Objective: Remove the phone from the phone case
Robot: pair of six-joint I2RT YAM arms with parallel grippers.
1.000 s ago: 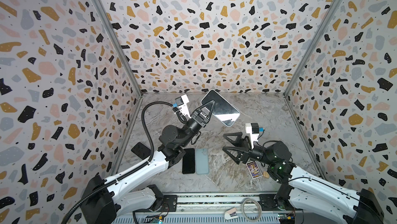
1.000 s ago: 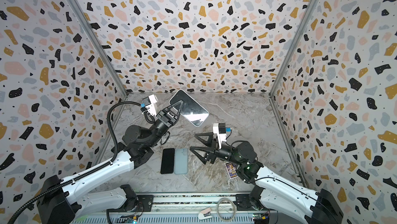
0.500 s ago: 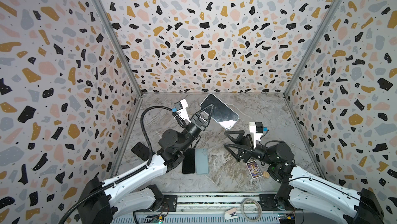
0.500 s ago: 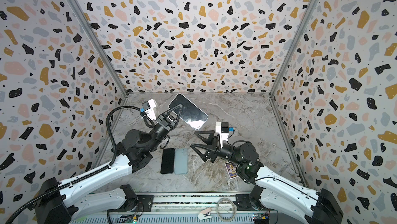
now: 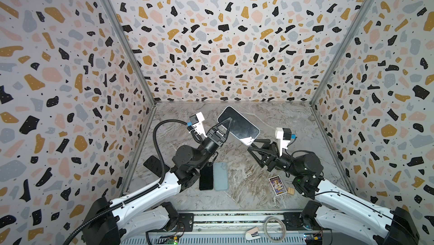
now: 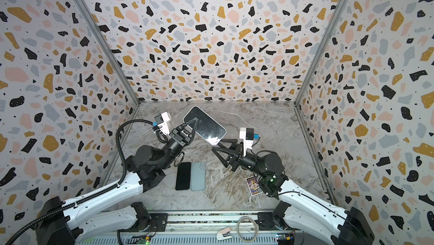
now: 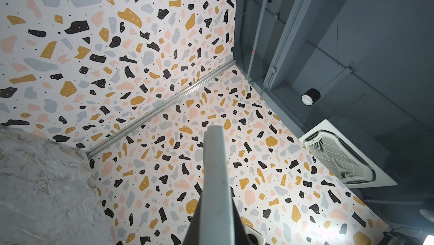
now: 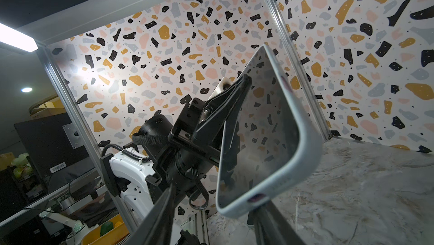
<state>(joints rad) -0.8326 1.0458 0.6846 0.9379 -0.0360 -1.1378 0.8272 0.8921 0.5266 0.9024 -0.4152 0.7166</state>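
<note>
left claw (image 5: 230, 120): clamped, raised | right claw (image 5: 251, 145): jaws apart, raised

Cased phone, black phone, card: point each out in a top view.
cased phone (image 5: 242, 125), in a top view, middle of its screen.
black phone (image 5: 206, 178), in a top view, middle of its face.
card (image 5: 277, 185), in a top view, middle of its print.

Cased phone (image 5: 238, 126) between left gripper (image 5: 229, 120), right gripper (image 5: 251, 144); two flat phones (image 5: 220, 176) before it; card (image 5: 277, 185) at right.
</note>
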